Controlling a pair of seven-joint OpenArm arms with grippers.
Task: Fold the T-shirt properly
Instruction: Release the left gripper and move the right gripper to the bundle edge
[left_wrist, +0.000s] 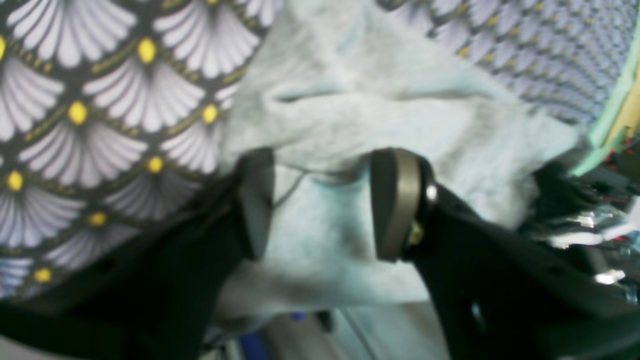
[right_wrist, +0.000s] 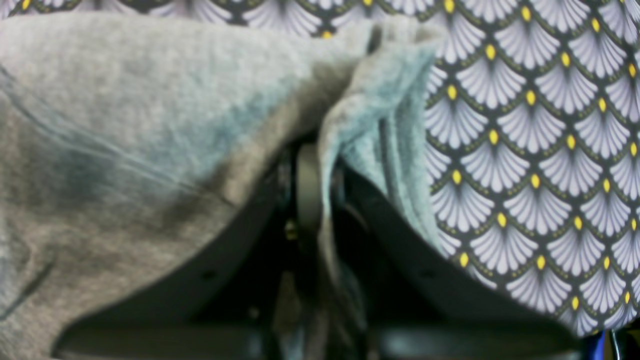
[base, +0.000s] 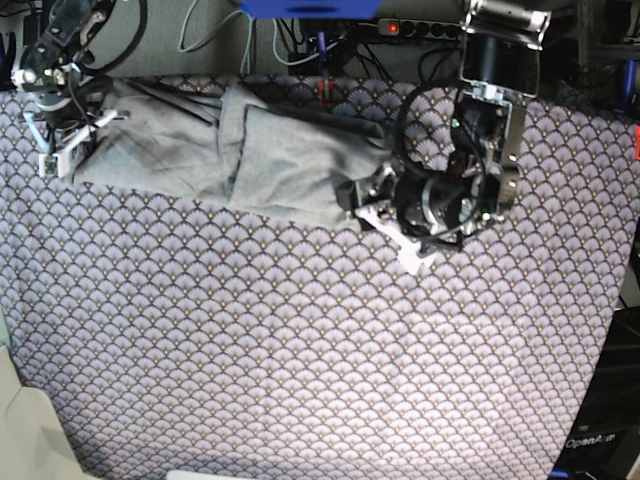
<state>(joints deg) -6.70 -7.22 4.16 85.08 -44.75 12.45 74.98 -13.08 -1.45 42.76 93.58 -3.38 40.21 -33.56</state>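
Note:
The light grey T-shirt (base: 230, 150) lies crumpled along the far edge of the patterned cloth (base: 300, 350). My left gripper (base: 357, 200) is at the shirt's right end. In the left wrist view (left_wrist: 325, 200) its two fingers stand apart, with shirt fabric (left_wrist: 350, 115) lying between and beyond them. My right gripper (base: 72, 140) is at the shirt's left end. In the right wrist view (right_wrist: 322, 190) its fingers are close together and pinch an edge of the shirt (right_wrist: 150, 125).
The purple-grey fan-scale cloth (right_wrist: 525, 150) covers the whole table. Cables and a power strip (base: 420, 28) run behind the far edge. A blue object (base: 308, 6) sits at the top. A pale surface (base: 30, 430) shows at the bottom left.

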